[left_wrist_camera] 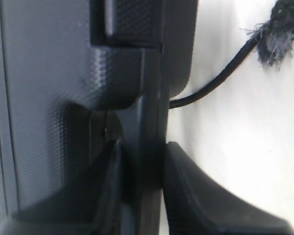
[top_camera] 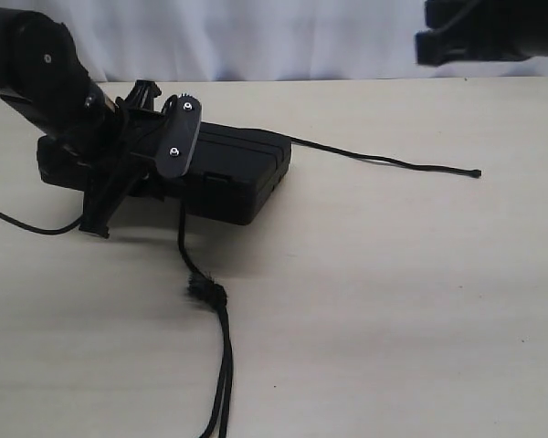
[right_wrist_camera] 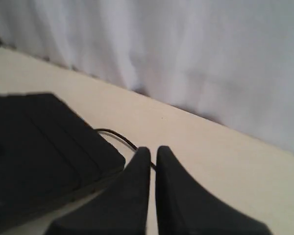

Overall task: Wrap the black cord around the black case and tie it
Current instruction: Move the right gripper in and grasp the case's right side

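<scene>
The black case lies left of the table's middle. My left gripper is at its near left side. In the left wrist view this gripper is opening around the case's thin edge, one finger on each face. The black cord comes out from under the case's front, reaches a frayed knot and continues as a doubled part. Its other end trails right to a knobbed tip. My right gripper hangs high at the back right, shut and empty, above the cord beside the case.
A white curtain runs along the table's far edge. A glossy robot cable lies on the table at the far left. The left arm covers the case's left end. The frayed knot also shows in the left wrist view.
</scene>
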Tool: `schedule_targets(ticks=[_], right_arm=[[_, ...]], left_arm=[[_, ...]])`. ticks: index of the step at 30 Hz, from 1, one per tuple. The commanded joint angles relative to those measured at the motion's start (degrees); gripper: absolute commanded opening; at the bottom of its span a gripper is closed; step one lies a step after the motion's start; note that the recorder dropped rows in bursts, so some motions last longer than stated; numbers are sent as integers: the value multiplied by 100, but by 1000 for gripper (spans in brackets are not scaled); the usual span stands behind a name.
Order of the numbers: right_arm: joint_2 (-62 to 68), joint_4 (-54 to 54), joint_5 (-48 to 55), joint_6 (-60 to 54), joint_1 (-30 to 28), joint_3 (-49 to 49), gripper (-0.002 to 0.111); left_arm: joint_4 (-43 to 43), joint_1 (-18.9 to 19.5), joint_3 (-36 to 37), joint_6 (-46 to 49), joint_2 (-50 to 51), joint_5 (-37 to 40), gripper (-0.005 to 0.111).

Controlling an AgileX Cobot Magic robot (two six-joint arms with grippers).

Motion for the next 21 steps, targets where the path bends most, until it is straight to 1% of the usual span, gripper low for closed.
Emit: schedule_targets(ticks=[1, 3, 4, 8, 9, 10, 12, 15, 17, 19, 21], right_arm=[[637, -178, -762, -1970, 453, -152, 4], [904, -178, -1341, -2719, 561, -152, 6], [1021, -178, -1580, -3090, 583, -152, 8], [1363, -178, -1847, -4435, 813, -152, 24], [1422, -178, -1847, -4596, 866, -152, 28], [1482, -178, -1861, -4711, 917, -152, 32], [1638, -178, -1972, -4776, 1026, -152, 44], [1864, -136, -2144, -4765, 1168, -152, 65], [1977, -136, -2072, -4763, 1256, -152, 77], [2065, -136, -1967, -4763, 1390, -152, 83], [2100, -166, -1774, -4785, 1516, -152, 84]], left_arm=[[-116, -21, -39, -10, -137, -194, 0], [-116, -21, -39, -10, -137, -194, 0], [-116, -21, -39, -10, -137, -194, 0], [-89, -21, -39, -10, -137, -253, 0], [-90, -21, -39, -10, -137, -270, 0], [-90, -21, -39, -10, -137, -279, 0], [-90, -21, -39, -10, -137, -279, 0], [-90, -21, -39, -10, -137, -279, 0], [-90, -21, -39, -10, -137, -279, 0], [-90, -21, -39, -10, -137, -295, 0], [-90, -21, -39, -10, -137, -295, 0]])
